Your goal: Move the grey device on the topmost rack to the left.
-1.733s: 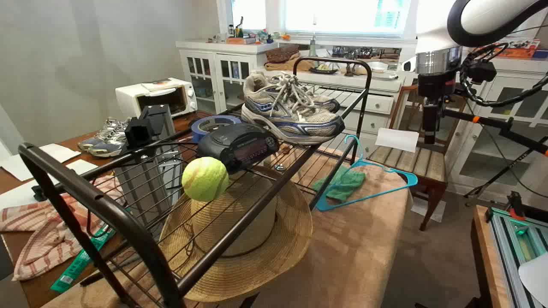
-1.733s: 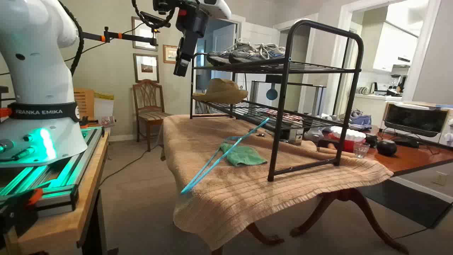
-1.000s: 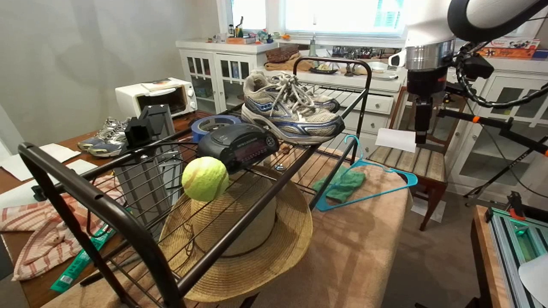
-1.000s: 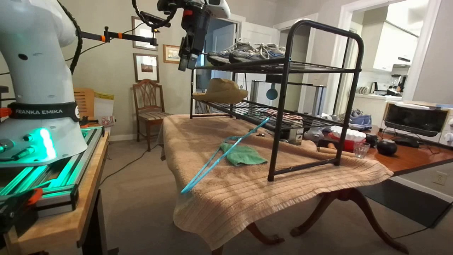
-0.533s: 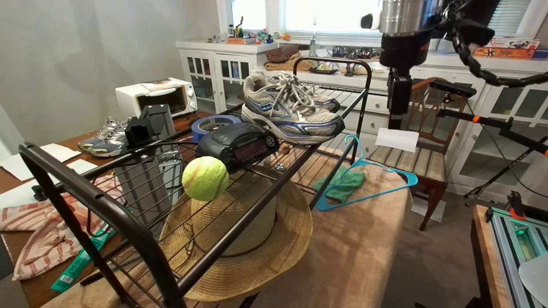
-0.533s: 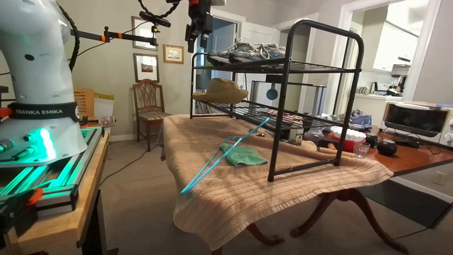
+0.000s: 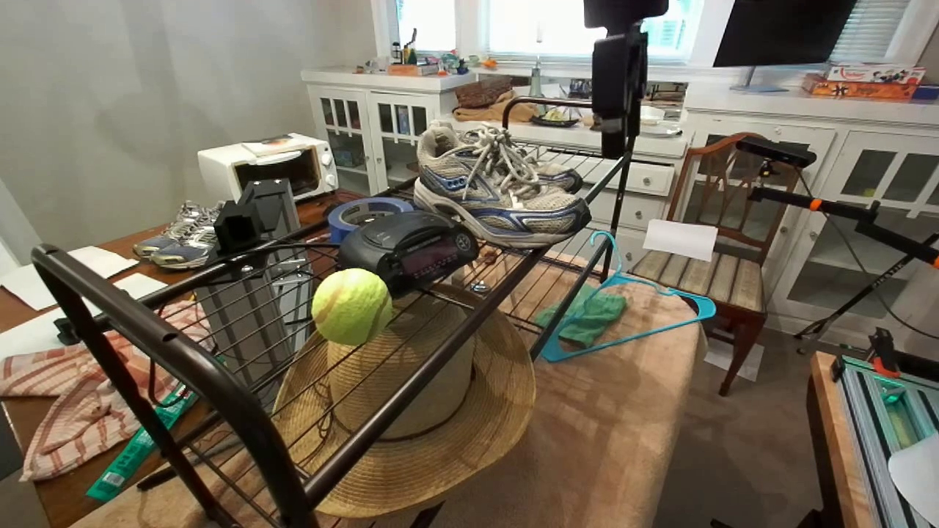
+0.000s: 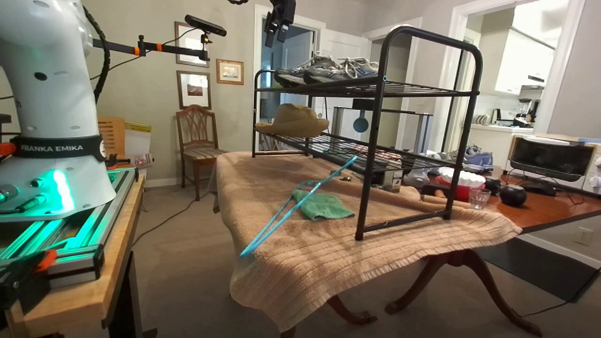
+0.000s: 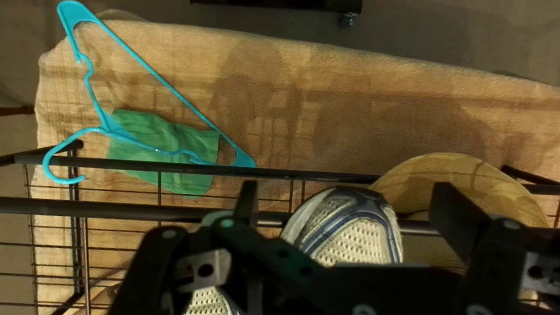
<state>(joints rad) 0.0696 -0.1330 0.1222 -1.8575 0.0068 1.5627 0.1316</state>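
The grey device [image 7: 407, 251], a dark rounded clock-radio shape, sits on the topmost rack [image 7: 408, 394] between the sneakers and the tennis ball [image 7: 352, 306]. It is hidden behind the sneakers [image 8: 328, 72] in an exterior view and does not show in the wrist view. My gripper [image 7: 620, 143] is in the air above the rack's front side, near the sneakers and apart from the device. In the wrist view my gripper [image 9: 345, 192] is open and empty, fingers wide apart, with a sneaker toe [image 9: 354, 232] below, between them. It also shows high up in an exterior view [image 8: 275, 41].
A straw hat [image 7: 477, 447] lies on the shelf below. A blue tape roll [image 7: 352, 218] is behind the device. Tubular end frames [image 7: 183, 352] rise above the rack. A blue hanger [image 9: 157, 78] and green cloth [image 9: 148, 131] lie at the rack's front.
My gripper has risen and moved from beside the rack to above its front side, near the sneakers. The device, ball and sneakers have not moved.
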